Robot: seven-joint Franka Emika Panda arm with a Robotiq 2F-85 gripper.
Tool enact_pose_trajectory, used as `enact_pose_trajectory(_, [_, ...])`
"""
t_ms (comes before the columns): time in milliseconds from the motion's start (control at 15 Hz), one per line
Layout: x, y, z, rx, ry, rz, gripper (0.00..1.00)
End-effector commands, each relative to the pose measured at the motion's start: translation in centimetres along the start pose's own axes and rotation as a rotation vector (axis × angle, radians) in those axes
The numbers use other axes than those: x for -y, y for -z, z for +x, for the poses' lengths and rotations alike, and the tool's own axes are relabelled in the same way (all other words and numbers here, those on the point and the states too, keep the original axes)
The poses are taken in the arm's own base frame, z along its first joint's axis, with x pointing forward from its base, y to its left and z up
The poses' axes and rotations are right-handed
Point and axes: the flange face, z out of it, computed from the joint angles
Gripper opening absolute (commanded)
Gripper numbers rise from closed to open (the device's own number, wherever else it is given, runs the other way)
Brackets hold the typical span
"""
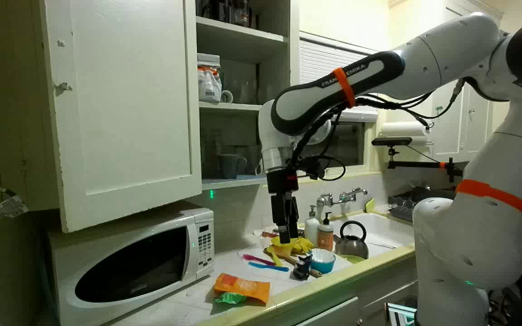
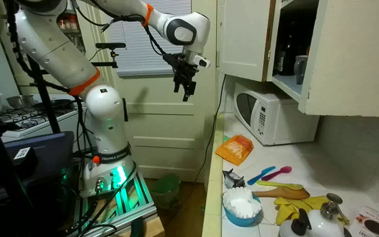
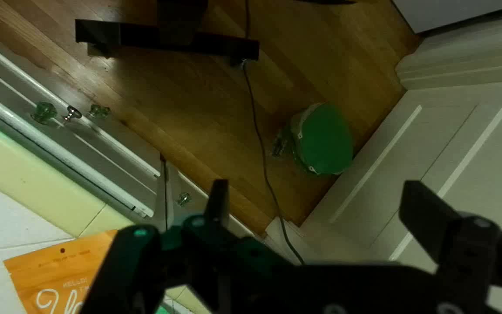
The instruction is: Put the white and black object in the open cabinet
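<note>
While the open cabinet (image 1: 238,61) stands ready, its white door (image 1: 129,108) swung wide above the level of the tiled counter (image 2: 285,153), the Franka arm (image 1: 419,59) reaches out empty-handed, its gripper (image 3: 316,192) hanging in midair with fingers (image 3: 425,209) spread well apart and nothing between them. On the counter, between an orange pouch (image 2: 235,149) and a blue bowl (image 2: 242,220) and nearer the bowl, lies the small black-and-white packet (image 2: 234,179), judged to be the object meant. On that reading it is not yet grasped; left to do are the approach, the grip, the lift and the placing inside.
</note>
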Motion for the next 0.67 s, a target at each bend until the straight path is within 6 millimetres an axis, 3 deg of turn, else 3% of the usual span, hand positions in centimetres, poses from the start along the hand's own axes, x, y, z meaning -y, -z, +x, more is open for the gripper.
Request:
enact_pose_trajectory(0, [0.0, 0.0, 0.0, 0.001, 0.0, 0.0, 1.0])
enact_pose_trajectory(267, [-0.7, 0.0, 0.2, -0.007, -0.035, -0.002, 1.0])
enact_pose_trajectory(600, [-9.1, 0.2, -0.6, -0.099, -0.339, 0.056, 1.0])
